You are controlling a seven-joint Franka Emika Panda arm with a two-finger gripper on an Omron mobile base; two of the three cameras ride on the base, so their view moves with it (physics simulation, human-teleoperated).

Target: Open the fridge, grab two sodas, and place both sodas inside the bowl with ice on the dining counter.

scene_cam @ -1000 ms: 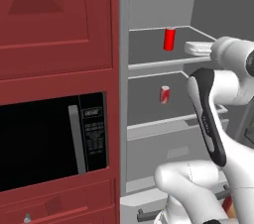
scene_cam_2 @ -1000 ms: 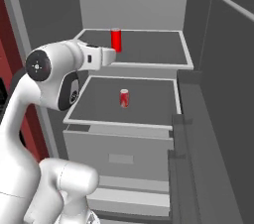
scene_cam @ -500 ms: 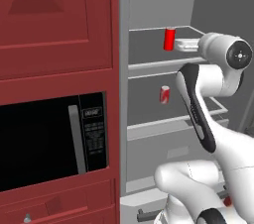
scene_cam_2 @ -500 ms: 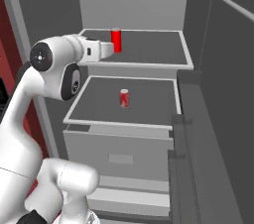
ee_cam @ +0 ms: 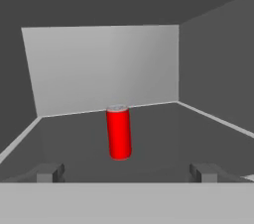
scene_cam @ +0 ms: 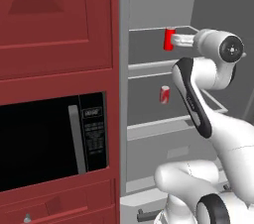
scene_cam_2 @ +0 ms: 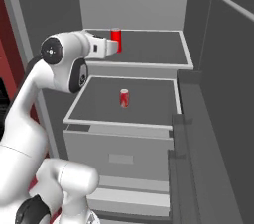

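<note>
Fridge [scene_cam: 149, 134] is open, so the grab step is up. My gripper [ee_cam: 126, 172] is spread wide, holding nothing, lined up level with the upper soda [ee_cam: 119, 133] on the top shelf [scene_cam_2: 158, 49]; the can stands upright, centred between my two finger tips [ee_cam: 49, 172] and a bit ahead of them, not touching. I judge the wide jaws and straight-on reach are there so the can slips between the fingers without getting knocked over. Second soda [scene_cam_2: 124, 98] stands upright on the lower shelf [scene_cam_2: 99, 114], near its middle, well apart from my hand, untouched. The hand view gives the centring and the gap to the can, which the base views blur: in the right base view my gripper [scene_cam_2: 113, 46] overlaps the upper can [scene_cam_2: 116, 37] and contact can't be told. The left base view adds the red cabinet [scene_cam: 59, 29] and black microwave [scene_cam: 44, 143] left of the fridge, plus both cans [scene_cam: 169, 38] [scene_cam: 164, 94] stacked one shelf above the other.
</note>
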